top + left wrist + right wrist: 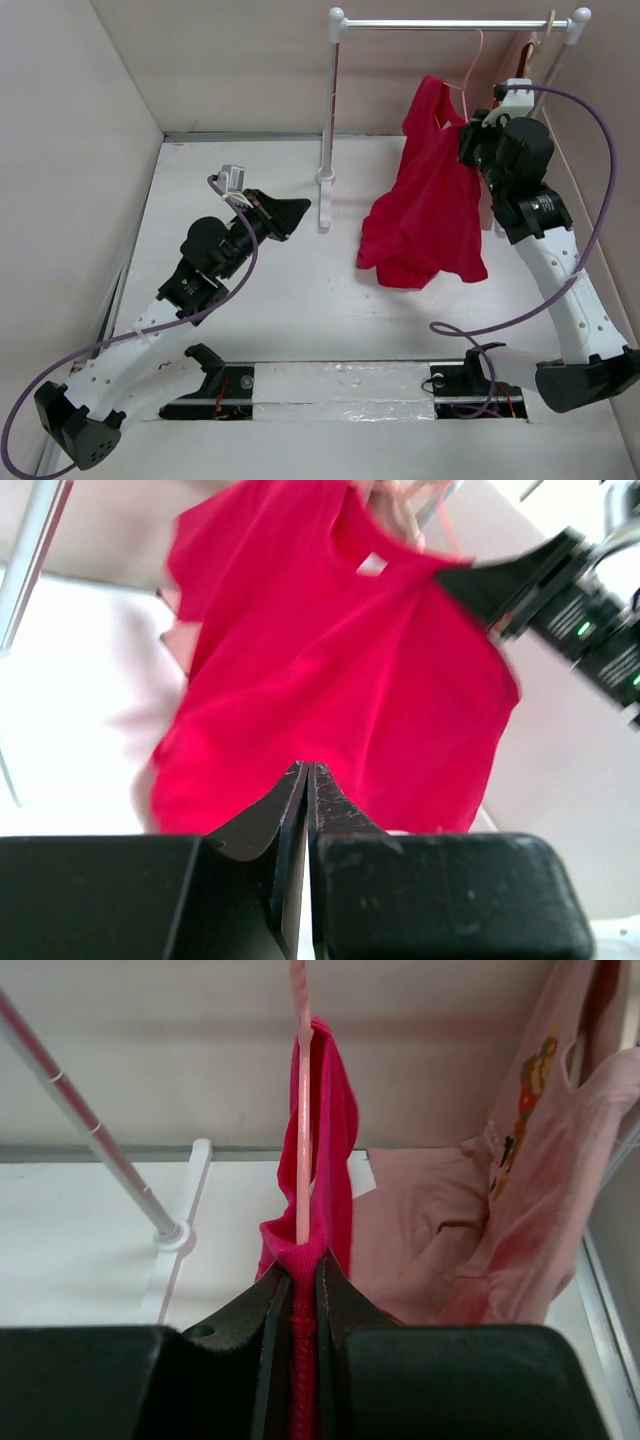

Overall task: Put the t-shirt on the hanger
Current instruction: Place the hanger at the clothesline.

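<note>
Now the t-shirt (pixel 425 210) is draped on the hanger (pixel 299 995) up by the rail (pixel 450 23), and it droops down toward the table (pixel 300 320). The right gripper (pixel 303 1265) has its jaws clamped on the t-shirt's top edge — right at the hanger wire. The left gripper (pixel 298 214) is well apart from it — jaws pressed together, holding nothing.
</note>
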Robot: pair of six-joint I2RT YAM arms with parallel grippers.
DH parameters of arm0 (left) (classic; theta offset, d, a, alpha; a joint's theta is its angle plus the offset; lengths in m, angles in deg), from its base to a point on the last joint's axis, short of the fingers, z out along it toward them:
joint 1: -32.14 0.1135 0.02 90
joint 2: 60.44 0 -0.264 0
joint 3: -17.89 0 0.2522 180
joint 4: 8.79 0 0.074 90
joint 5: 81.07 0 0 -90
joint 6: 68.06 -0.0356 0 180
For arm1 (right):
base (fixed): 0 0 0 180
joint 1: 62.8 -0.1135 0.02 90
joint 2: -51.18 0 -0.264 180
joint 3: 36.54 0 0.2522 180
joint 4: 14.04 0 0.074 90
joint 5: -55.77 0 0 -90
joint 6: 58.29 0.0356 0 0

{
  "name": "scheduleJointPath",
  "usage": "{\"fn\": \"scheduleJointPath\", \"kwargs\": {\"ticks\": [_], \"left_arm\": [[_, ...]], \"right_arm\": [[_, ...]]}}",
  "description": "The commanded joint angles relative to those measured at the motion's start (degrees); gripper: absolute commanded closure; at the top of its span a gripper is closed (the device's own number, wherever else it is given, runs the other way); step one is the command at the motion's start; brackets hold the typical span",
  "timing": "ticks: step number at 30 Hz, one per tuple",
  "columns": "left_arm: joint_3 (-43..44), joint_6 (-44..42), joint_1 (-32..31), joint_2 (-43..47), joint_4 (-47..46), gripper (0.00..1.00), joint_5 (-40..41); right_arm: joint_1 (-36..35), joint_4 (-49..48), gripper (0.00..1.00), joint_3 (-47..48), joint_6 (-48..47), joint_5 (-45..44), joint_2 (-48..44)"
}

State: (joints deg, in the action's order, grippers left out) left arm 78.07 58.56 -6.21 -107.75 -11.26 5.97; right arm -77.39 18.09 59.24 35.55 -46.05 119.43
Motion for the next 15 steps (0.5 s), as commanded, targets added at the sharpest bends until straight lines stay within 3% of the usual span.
{"fn": "scheduleJointPath", "kwargs": {"ticks": [1, 7, 15], "left_arm": [[-1.4, -0.7, 0.1, 0.9, 0.5, 0.98, -1.9], [-3.1, -1.4, 0.1, 1.3, 2.8, 0.94, -1.0], [-3.2, -2.6, 0.1, 2.8, 3.5, 0.92, 0.9]], "right_arm": [[2.6, -6.9, 1.0, 6.0, -0.9, -0.1, 0.9], [7.8, -5.6, 1.0, 13.7, -0.6, 2.8, 8.6], [12.6, -9.5, 1.0, 15.9, 1.8, 7.7, 15.5]]}}
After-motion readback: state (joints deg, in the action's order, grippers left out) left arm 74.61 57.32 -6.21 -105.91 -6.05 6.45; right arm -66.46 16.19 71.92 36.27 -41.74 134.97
